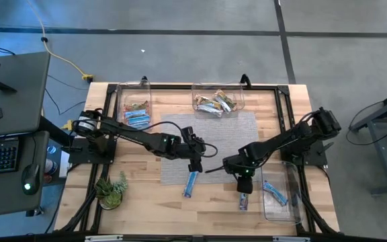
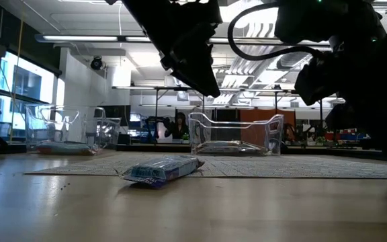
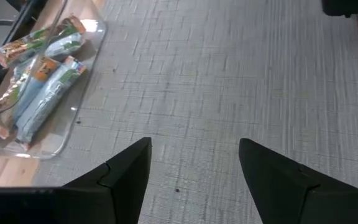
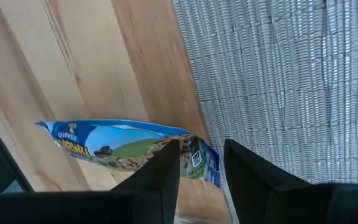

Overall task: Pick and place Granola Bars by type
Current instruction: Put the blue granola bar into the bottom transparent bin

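Observation:
Two blue-wrapped granola bars lie flat near the table's near edge. One bar (image 1: 191,183) (image 2: 160,169) lies across the grey mat's near edge, below and nearer than my left gripper (image 1: 195,163) (image 3: 194,149), which hangs open above the mat (image 3: 229,74). The other bar (image 1: 244,200) (image 4: 117,143) lies under my right gripper (image 1: 242,183) (image 4: 201,152). That gripper is low and open by a narrow gap, with the bar's end showing between its fingers. More bars fill two clear bins at the far edge, the left bin (image 1: 134,107) and the middle bin (image 1: 218,101). My right gripper comes down from above over one end of the blue bar (image 4: 197,158). The bar passes behind one finger (image 4: 163,171) and its end shows in the gap. I cannot tell whether the fingers touch it. The bar lies flat on the wood.
A clear bin (image 1: 279,195) at the near right holds one blue bar. A small green plant (image 1: 111,189) stands at the near left corner. A black frame (image 1: 284,101) runs around the table. People show in the room beyond (image 2: 179,124).

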